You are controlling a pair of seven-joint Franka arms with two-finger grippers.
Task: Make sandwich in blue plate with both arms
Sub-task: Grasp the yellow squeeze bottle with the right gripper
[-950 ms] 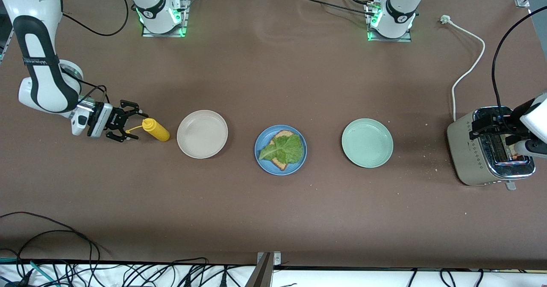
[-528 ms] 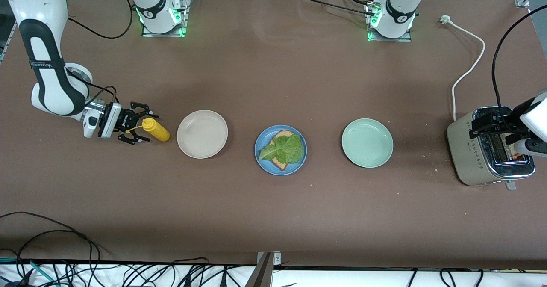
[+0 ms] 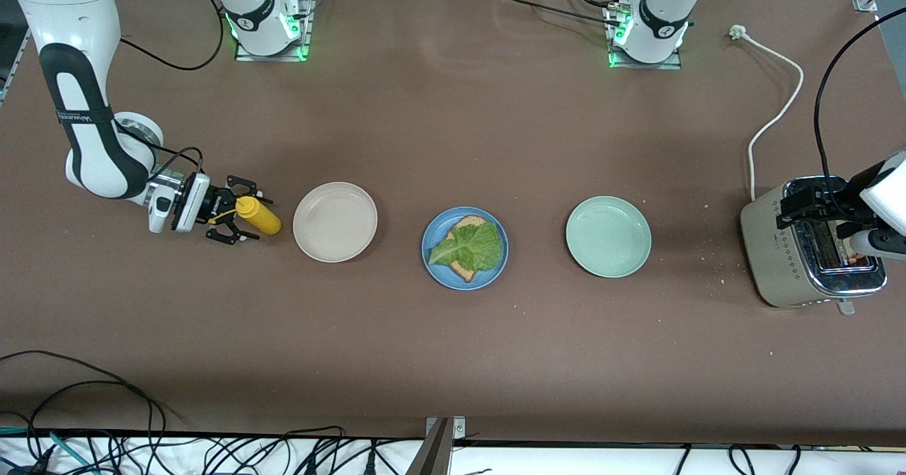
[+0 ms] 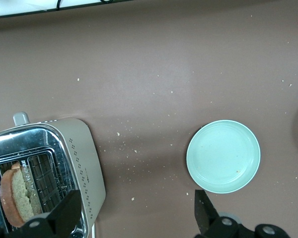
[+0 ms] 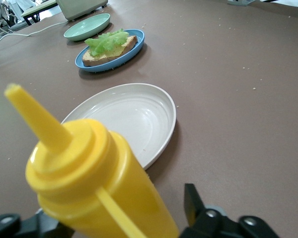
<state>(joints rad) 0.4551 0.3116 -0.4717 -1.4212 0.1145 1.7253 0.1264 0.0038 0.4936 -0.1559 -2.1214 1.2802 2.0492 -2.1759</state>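
The blue plate (image 3: 429, 249) sits mid-table with one brown bread slice (image 3: 465, 272) and a green lettuce leaf (image 3: 470, 247) on top; it also shows in the right wrist view (image 5: 107, 65). A second bread slice (image 4: 12, 196) stands in the toaster (image 3: 784, 250). My left gripper (image 3: 807, 209) hovers open and empty over the toaster's edge, its fingers wide apart (image 4: 134, 218). My right gripper (image 3: 237, 218) is low at the right arm's end of the table. It is open, with a finger on each side of a yellow squeeze bottle (image 5: 104, 183).
A beige plate (image 3: 335, 221) lies between the yellow bottle (image 3: 259, 216) and the blue plate. A pale green plate (image 3: 608, 236) lies between the blue plate and the toaster. A white power cord (image 3: 775, 117) runs from the toaster toward the left arm's base. Crumbs lie near the toaster.
My right gripper has moved toward the yellow bottle, and its open fingers now straddle the bottle's top. The left arm has not moved.
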